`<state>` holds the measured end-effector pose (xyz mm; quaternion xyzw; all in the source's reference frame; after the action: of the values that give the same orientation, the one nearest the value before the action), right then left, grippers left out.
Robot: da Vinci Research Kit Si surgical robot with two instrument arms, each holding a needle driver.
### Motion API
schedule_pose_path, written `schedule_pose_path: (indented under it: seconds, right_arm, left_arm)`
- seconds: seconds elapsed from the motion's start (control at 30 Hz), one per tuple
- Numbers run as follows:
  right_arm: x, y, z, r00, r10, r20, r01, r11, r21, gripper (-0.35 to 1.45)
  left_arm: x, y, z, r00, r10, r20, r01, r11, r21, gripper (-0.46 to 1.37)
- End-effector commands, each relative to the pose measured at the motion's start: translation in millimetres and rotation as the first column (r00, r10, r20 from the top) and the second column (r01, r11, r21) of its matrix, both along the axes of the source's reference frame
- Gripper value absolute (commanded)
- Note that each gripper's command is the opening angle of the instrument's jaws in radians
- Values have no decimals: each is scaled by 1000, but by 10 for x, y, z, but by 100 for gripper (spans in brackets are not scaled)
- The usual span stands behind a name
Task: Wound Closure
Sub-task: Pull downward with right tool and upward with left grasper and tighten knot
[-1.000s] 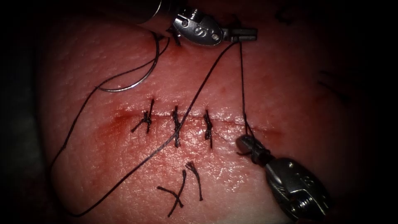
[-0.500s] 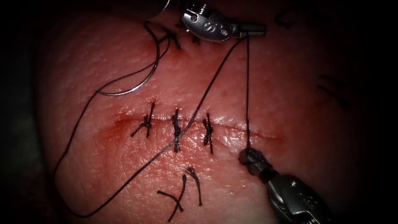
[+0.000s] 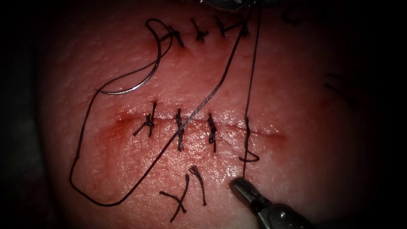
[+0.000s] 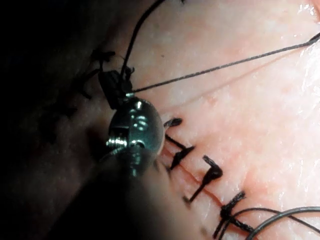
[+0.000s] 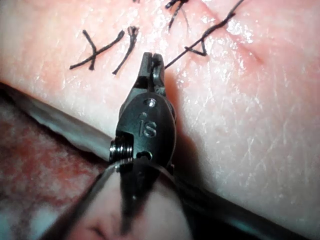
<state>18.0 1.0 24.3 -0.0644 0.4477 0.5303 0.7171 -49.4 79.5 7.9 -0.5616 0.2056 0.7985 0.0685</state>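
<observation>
- Two grippers are working over the tissue (image 3: 296,85); the right gripper (image 3: 242,189) is sitting nearest, below the cut (image 3: 271,135) toward its right end, and its jaws are pressed together on the thread (image 3: 250,85).
- In the right wrist view, the right gripper (image 5: 152,67) is pinching the thread (image 5: 210,32) at its tip, with the strand running off across the tissue (image 5: 260,125).
- Just to its left, loose cut ends of thread (image 3: 186,193) are lying on the tissue below the cut.
- From the right gripper the thread is rising straight up through the fourth stitch (image 3: 246,131) at the right end of the cut, where a small loop is curling beside it.
- Three finished stitches (image 3: 180,129) are crossing the cut to the left of that one, and red fluid (image 3: 114,131) is staining the tissue at the cut's left end.
- A second strand is slanting down across the middle stitch and sweeping round in a wide loop to the left.
- Farther up, the needle (image 3: 144,76) is lying free on the tissue above the cut on the left side, held by neither gripper and not in the tissue.
- Farthest away, in the left wrist view, the left gripper (image 4: 116,86) is clamping the thread (image 4: 225,65), its jaws closed on it.
</observation>
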Motion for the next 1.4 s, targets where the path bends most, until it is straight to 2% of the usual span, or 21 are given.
schedule_pose_path:
  seconds: [0.03,0.17,0.27,0.33,0.43,0.57,0.6,0.83,1.13,1.4]
  right_arm:
    - [1,-2,0,1000,-10,-4,10,1000,5,-35]
    - [6,-6,-2,999,-35,-26,36,999,27,-35]
    - [10,-11,-3,997,-27,-69,32,996,84,-35]
    - [14,-18,-4,993,9,-118,12,986,169,-35]
    - [18,-26,-4,991,10,-135,24,968,251,-35]
    - [20,-28,-2,988,9,-152,35,957,289,-35]
    - [20,-28,-1,988,12,-153,34,955,294,-35]
    - [19,-30,6,989,20,-146,30,944,329,-35]
    - [21,-51,22,989,30,-143,33,907,420,-35]
    - [21,-69,24,988,22,-151,47,899,436,-35]
  left_arm:
    - [-1,4,0,1000,-2,6,2,1000,4,-35]
    - [-1,14,1,1000,-14,12,14,1000,3,-35]
    - [-1,20,2,999,-27,18,27,1000,4,-35]
    - [-1,25,1,999,-33,19,32,999,2,-35]
    - [-3,33,2,999,-41,21,41,999,-5,-35]
    - [-4,46,3,998,-62,22,63,998,-11,-35]
    - [-5,52,4,996,-80,26,80,997,-17,-35]
    - [-11,71,11,994,-110,15,111,993,-30,-35]
    - [-13,85,28,995,-98,-8,97,995,-34,-35]
    - [-8,95,40,995,-98,-14,98,994,-44,-35]
